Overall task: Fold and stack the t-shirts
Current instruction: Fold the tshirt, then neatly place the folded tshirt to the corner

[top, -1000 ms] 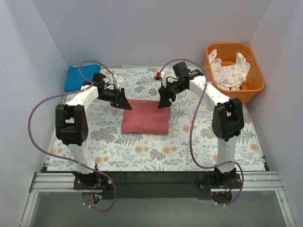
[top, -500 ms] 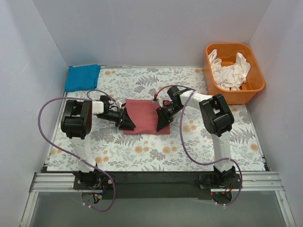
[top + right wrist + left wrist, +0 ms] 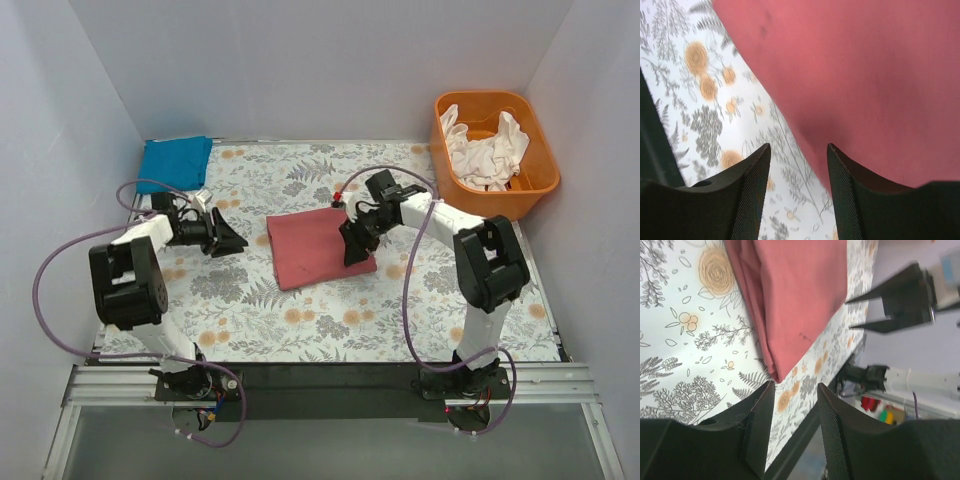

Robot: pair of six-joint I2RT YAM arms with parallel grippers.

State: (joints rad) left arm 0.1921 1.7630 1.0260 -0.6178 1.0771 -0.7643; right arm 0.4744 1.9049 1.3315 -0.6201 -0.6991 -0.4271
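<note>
A folded red t-shirt (image 3: 315,248) lies in the middle of the flowered table, slightly askew. It fills the top of the left wrist view (image 3: 800,295) and of the right wrist view (image 3: 865,75). My left gripper (image 3: 233,243) is open and empty, low over the table to the left of the red shirt and apart from it (image 3: 795,395). My right gripper (image 3: 355,250) is open over the shirt's right edge (image 3: 797,150), holding nothing. A folded blue t-shirt (image 3: 175,162) lies at the back left corner.
An orange basket (image 3: 540,180) with crumpled white t-shirts (image 3: 490,150) stands at the back right. The table (image 3: 300,330) has a flowered cover, white walls on three sides and a black rail along the near edge. Purple cables loop beside both arms.
My left gripper has pulled back to the left, away from the red shirt. The red shirt has turned a little and lies askew. My right gripper has shifted slightly along the shirt's right edge.
</note>
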